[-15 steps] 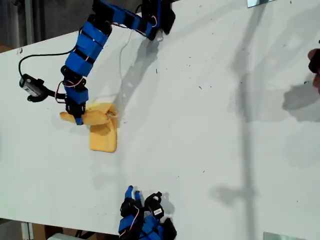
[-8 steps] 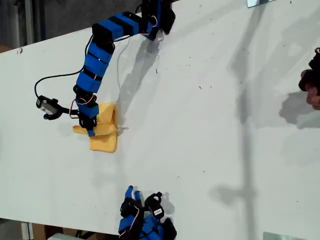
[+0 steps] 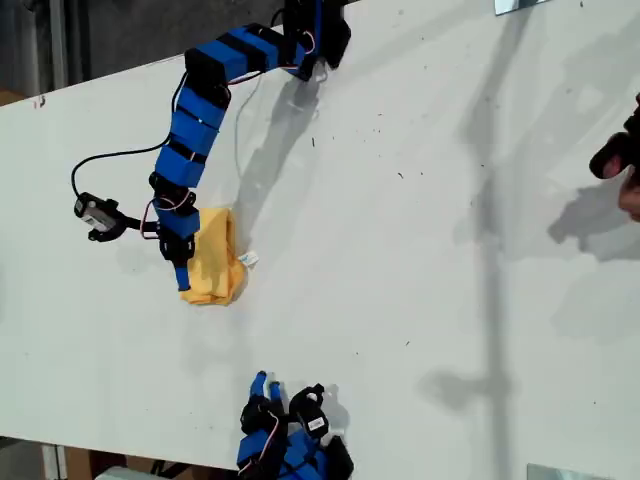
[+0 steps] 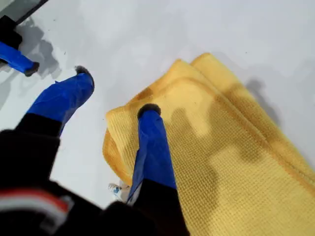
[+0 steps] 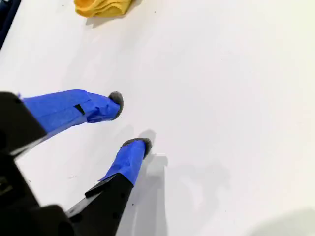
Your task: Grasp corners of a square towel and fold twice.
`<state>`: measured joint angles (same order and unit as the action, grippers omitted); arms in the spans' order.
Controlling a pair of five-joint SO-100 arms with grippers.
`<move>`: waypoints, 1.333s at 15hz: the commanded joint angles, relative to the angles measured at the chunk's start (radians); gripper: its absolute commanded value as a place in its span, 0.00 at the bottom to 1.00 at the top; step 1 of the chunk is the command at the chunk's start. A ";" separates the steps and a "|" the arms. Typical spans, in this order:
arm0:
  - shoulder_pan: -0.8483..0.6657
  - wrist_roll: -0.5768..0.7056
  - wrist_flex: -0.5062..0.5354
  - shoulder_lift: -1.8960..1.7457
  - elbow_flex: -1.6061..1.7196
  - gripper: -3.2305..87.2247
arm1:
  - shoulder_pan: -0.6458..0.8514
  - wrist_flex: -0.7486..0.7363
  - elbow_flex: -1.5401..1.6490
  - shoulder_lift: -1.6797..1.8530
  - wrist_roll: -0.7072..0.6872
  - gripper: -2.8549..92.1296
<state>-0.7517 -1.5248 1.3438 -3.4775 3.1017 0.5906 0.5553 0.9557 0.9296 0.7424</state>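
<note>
The yellow towel (image 3: 215, 266) lies folded into a small layered bundle on the white table, in the exterior view's left half. Its white tag (image 3: 248, 259) sticks out on the side toward the exterior view's right. My first gripper (image 3: 183, 274) stands open at the towel's edge. In the first wrist view one finger (image 4: 151, 142) rests on the towel (image 4: 236, 162), by a rounded corner (image 4: 114, 129). The other finger (image 4: 64, 96) is over bare table. My second gripper (image 5: 129, 120) is open and holds nothing, near the table's front edge (image 3: 265, 385), well away from the towel (image 5: 101, 6).
A person's hand (image 3: 625, 165) shows at the exterior view's right edge. A small black camera on a cable (image 3: 95, 215) hangs beside the first arm. Metal pieces sit at the exterior view's top right (image 3: 520, 5) and bottom right (image 3: 565, 472).
My first gripper carried the towel's outstretched corner toward the exterior view's right and down. That flap now lies over the rest of the towel. The person's hand shifted slightly.
</note>
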 commanded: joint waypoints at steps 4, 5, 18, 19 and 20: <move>0.011 0.008 -0.015 0.002 0.005 0.19 | -0.002 0.089 0.077 0.253 -0.021 0.31; 0.011 0.008 -0.015 0.002 0.005 0.20 | 0.002 0.181 0.178 0.362 -0.031 0.33; 0.008 -0.002 -0.014 0.003 0.005 0.20 | -0.091 0.719 1.740 2.356 0.146 0.37; 0.008 -0.002 -0.014 0.003 0.005 0.20 | -0.094 0.584 1.769 2.312 0.156 0.37; 0.003 0.000 -0.014 0.003 0.005 0.20 | -0.057 0.436 1.686 2.065 0.147 0.36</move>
<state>-0.7517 -1.5248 1.3438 -3.4745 3.1017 0.5062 1.1704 2.7274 3.2168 0.8897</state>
